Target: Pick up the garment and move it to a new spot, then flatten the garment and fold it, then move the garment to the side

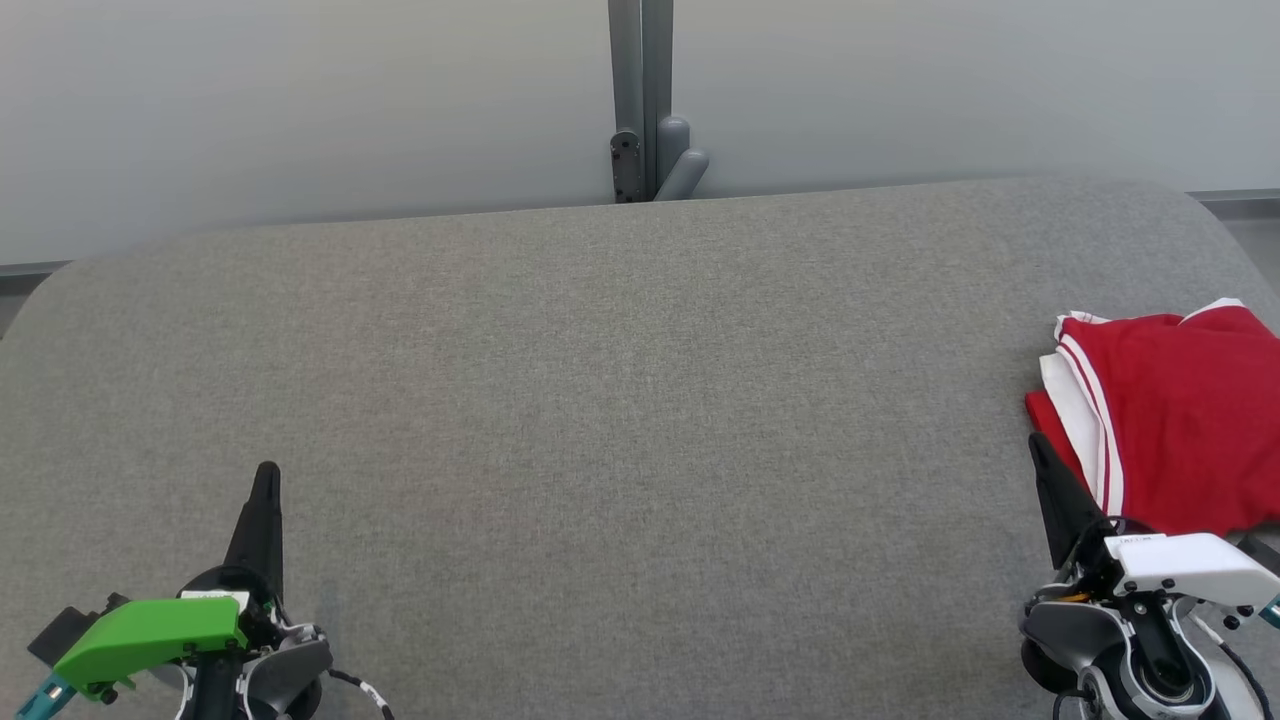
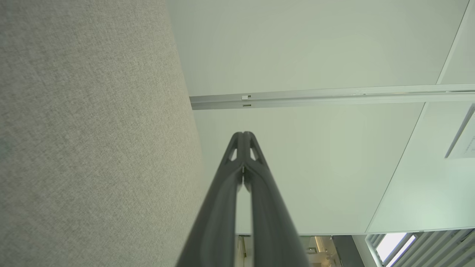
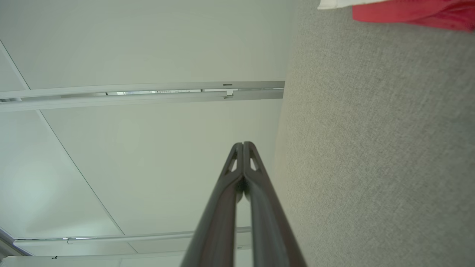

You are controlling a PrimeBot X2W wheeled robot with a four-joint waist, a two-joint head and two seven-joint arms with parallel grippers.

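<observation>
Grey table (image 1: 620, 340); folded red garment (image 1: 1170, 420)

Bright, even, diffuse light; shadows faint. Head view sharp. Wrist views wide-angle, straight lines bowed, greenish tint.

No readable text, small label (image 1: 1135, 540) on the right tool (image 1: 1040, 452) blurred, wall sign (image 2: 464, 142) print too faint
</observation>
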